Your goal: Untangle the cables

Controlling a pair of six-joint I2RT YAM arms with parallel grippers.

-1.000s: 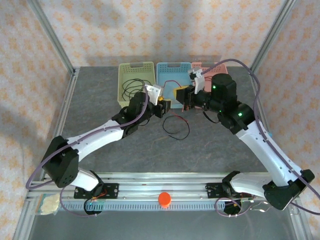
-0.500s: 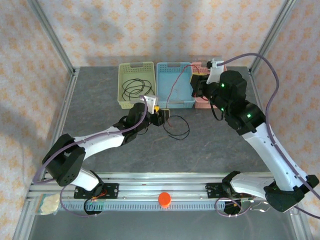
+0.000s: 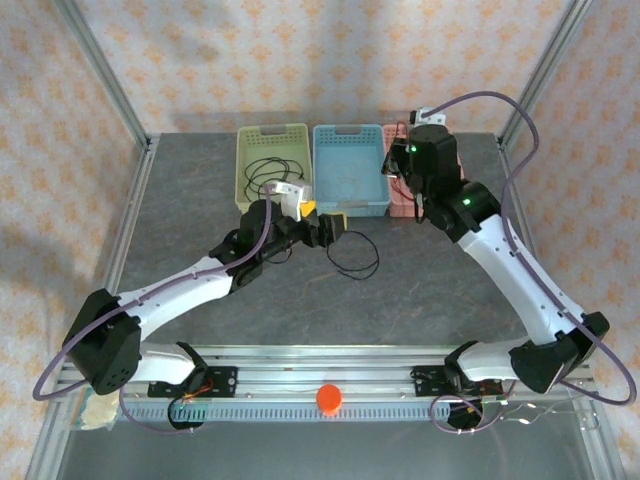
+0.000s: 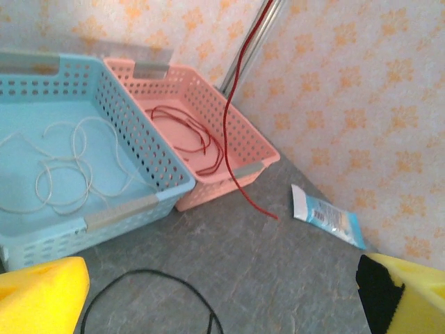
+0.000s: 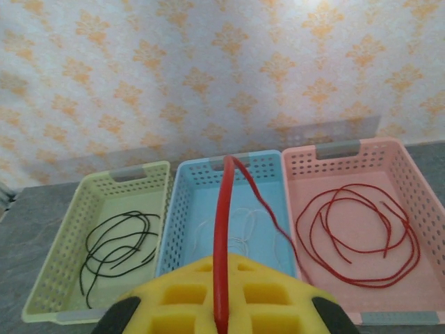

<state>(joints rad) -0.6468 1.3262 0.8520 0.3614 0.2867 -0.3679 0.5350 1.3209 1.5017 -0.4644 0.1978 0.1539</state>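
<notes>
My right gripper [image 5: 221, 313] is shut on a red cable [image 5: 224, 229] and is raised high near the pink basket [image 3: 400, 207]. The cable hangs down with its free end near the table [image 4: 274, 217]. My left gripper [image 3: 322, 228] is open, well above the table, with nothing between its yellow fingers [image 4: 42, 292]. A black cable loop [image 3: 355, 255] lies on the table just beyond it. Other cables lie in the baskets: a black one [image 5: 115, 243], a whitish one [image 4: 62, 167] and a red coil [image 5: 361, 236].
Three baskets stand in a row at the back: yellow-green [image 3: 272, 135], blue [image 3: 350, 135] and pink. A small blue-and-white tube [image 4: 327, 217] lies on the table right of the pink basket. Metal frame posts [image 3: 100, 80] flank the table. An orange knob [image 3: 329, 398] sits on the front rail.
The left gripper has opened wide. The right arm has moved the red cable back toward the pink basket, away from the black loop.
</notes>
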